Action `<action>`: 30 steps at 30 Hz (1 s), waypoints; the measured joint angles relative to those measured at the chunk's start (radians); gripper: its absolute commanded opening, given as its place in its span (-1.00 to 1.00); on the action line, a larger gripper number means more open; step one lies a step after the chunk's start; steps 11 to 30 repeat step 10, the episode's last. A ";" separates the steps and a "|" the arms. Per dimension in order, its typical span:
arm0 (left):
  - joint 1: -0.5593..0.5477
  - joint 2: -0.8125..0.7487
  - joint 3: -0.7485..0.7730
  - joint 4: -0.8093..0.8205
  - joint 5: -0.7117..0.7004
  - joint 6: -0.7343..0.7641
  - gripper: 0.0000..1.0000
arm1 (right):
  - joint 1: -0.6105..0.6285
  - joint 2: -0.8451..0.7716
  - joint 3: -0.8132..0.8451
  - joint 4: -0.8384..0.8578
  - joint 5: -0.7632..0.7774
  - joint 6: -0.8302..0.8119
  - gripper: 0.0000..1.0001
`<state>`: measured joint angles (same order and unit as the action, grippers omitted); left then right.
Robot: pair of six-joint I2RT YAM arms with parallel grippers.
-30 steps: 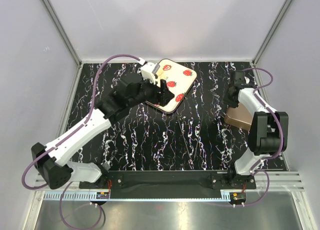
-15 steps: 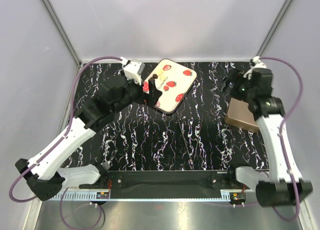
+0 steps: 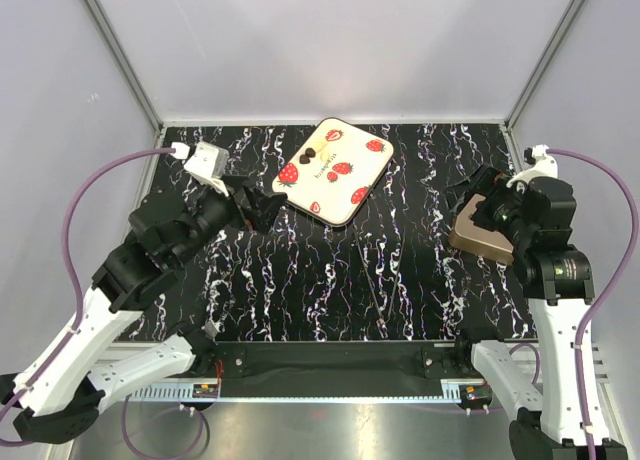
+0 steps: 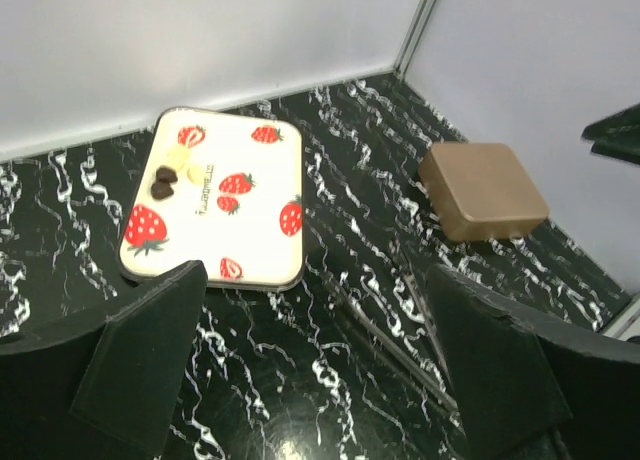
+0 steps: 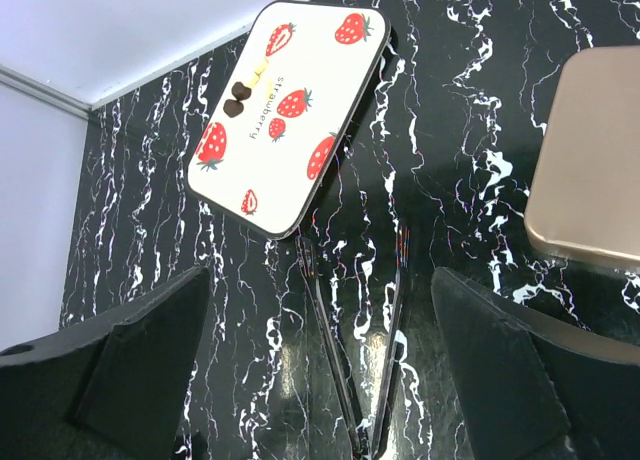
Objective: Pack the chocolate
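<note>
As walls (image 3: 330,50) enclose, table (image 3: 300,280) seems marbled.

a glossy black marbled surface is shown on the table (image 4: 300,380). the tray (image 4: 262,170) is seen as smooth, printed and faintly shiny. the lid (image 4: 483,190) is finished in satin brown. the tongs (image 5: 325,325) are nearly black. the finish of the chocolate (image 4: 161,188) cannot be judged.
</note>
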<state>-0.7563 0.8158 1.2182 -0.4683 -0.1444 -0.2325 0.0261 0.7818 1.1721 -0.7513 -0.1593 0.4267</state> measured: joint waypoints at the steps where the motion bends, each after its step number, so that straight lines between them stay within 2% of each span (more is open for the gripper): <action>1: 0.000 -0.004 -0.012 -0.004 -0.002 -0.001 0.98 | 0.000 0.002 0.000 -0.003 0.000 0.000 0.99; 9: 0.000 -0.057 -0.103 -0.035 -0.003 -0.013 0.98 | 0.000 0.005 0.002 -0.007 -0.009 -0.001 0.99; 30: 0.000 -0.064 -0.103 -0.038 -0.003 -0.014 0.98 | 0.000 0.010 0.005 -0.010 -0.009 -0.001 1.00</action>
